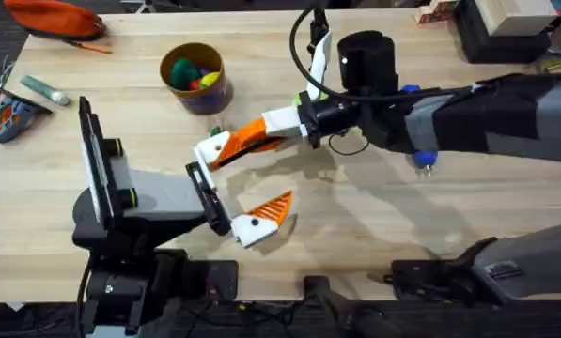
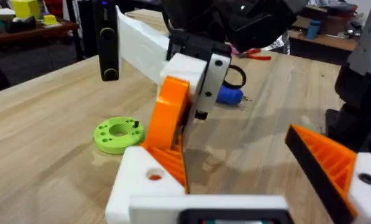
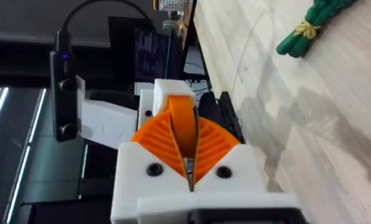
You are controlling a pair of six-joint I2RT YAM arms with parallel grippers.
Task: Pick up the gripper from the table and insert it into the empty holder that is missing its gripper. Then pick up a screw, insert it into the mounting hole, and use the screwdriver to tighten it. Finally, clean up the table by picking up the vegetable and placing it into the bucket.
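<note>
one step was in hand: the right gripper (image 1: 252,134), clenched on the orange gripper (image 2: 166,118), seated it in the left arm's white holder (image 2: 149,180), near the vegetable (image 3: 311,26); next, fully seating, then a screw.

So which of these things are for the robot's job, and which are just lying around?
For the job:
- gripper, the small orange wedge
- holder, the white mount
- screwdriver, blue
- vegetable, dark green
- bucket

Just lying about:
- marker pen
- orange pouch
- toys already in the bucket
</note>
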